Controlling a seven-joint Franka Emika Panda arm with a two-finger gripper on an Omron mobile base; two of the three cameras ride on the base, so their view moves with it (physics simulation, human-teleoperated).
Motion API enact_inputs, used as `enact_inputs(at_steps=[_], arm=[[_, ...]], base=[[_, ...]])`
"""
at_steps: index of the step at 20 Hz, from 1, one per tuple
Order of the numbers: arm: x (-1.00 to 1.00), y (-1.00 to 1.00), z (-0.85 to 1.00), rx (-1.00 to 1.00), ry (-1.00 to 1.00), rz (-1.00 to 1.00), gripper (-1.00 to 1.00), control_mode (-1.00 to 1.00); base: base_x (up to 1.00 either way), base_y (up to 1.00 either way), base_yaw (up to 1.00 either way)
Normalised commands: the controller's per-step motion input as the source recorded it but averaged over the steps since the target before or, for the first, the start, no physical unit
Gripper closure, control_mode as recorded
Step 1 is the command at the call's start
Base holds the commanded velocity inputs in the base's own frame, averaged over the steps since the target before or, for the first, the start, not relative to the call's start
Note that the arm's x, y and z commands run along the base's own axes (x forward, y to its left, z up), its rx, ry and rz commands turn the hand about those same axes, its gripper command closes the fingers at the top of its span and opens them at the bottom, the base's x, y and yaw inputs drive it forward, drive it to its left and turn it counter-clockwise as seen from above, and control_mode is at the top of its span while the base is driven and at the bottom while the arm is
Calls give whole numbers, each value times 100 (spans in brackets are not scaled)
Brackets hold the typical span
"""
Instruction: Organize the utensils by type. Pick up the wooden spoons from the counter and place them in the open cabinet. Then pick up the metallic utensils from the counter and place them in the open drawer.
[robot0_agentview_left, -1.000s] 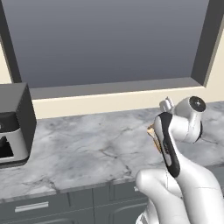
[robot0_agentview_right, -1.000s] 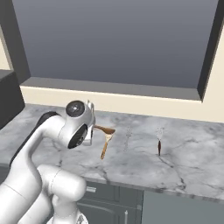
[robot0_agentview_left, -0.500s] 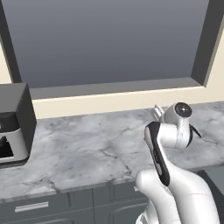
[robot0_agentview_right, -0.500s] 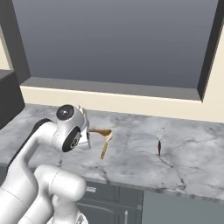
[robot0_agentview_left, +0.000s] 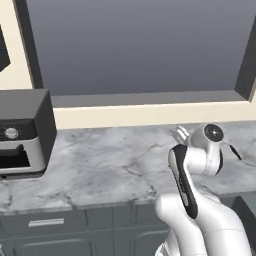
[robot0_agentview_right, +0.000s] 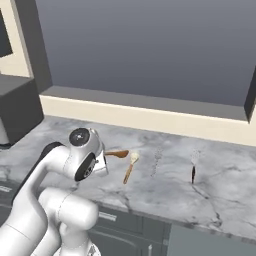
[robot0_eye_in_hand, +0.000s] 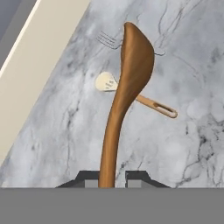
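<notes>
The marble worktop (robot0_agentview_right: 220, 195) runs below a wide dark window (robot0_agentview_right: 150, 50) with a cream sill, and serves as the landmark here. At its left end stands a dark boxy appliance with a silver front (robot0_agentview_left: 22, 135). The white arm (robot0_agentview_right: 55, 200) rises in front of the worktop's near edge, its wrist bent over the marble.

The end effector (robot0_eye_in_hand: 112, 177) is narrowly closed on the handle of the all orange-brown wooden spoon (robot0_eye_in_hand: 127, 83), which sticks out from between the fingertips and is lifted clear of the worktop; its bowl (robot0_agentview_right: 118, 154) shows beside the wrist in the right base view.

The cream-bowled wooden spoon (robot0_agentview_right: 130, 167) lies flat on the worktop, just beside the held one. A thin metal fork (robot0_eye_in_hand: 109, 40) lies on the marble near it. Farther right on the worktop lies a small dark utensil (robot0_agentview_right: 193, 174), well apart from the spoons.
</notes>
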Motion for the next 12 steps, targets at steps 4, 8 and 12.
enact_inputs(at_steps=[4, 8, 12], arm=[[0, 0, 0, 0, 0, 0, 100, 100], [0, 0, 0, 0, 0, 0, 100, 100], [0, 0, 0, 0, 0, 0, 100, 100]], base=[[-46, 0, 29], [-51, 2, 36], [-32, 9, 40]])
